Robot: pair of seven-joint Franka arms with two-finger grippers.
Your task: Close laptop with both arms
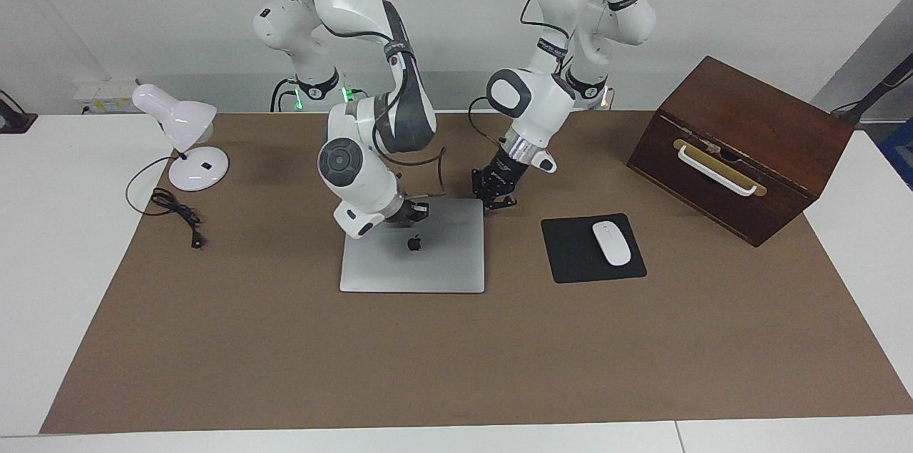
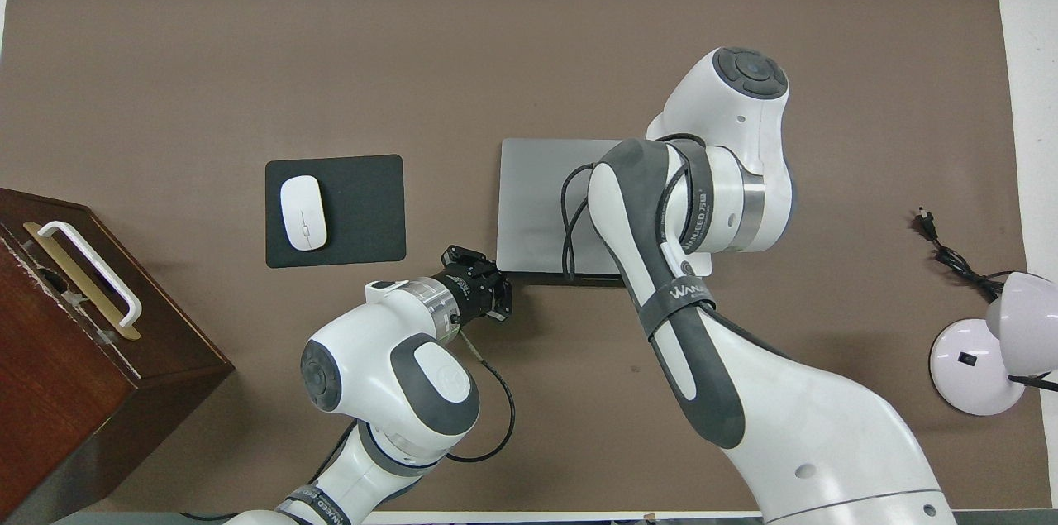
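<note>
The silver-grey laptop (image 1: 428,264) lies on the brown mat with its lid down flat and the dark apple logo facing up; it also shows in the overhead view (image 2: 537,194). My right gripper (image 1: 411,214) is low over the lid, at the edge nearest the robots, just above the logo. In the overhead view the right arm's own wrist hides it. My left gripper (image 1: 495,197) is low beside the laptop's corner nearest the robots, toward the left arm's end; it also shows in the overhead view (image 2: 496,299).
A black mousepad (image 1: 570,253) with a white mouse (image 1: 612,242) lies beside the laptop toward the left arm's end. A wooden box (image 1: 742,146) with a white handle stands past it. A white desk lamp (image 1: 185,132) and its cable (image 1: 175,214) are at the right arm's end.
</note>
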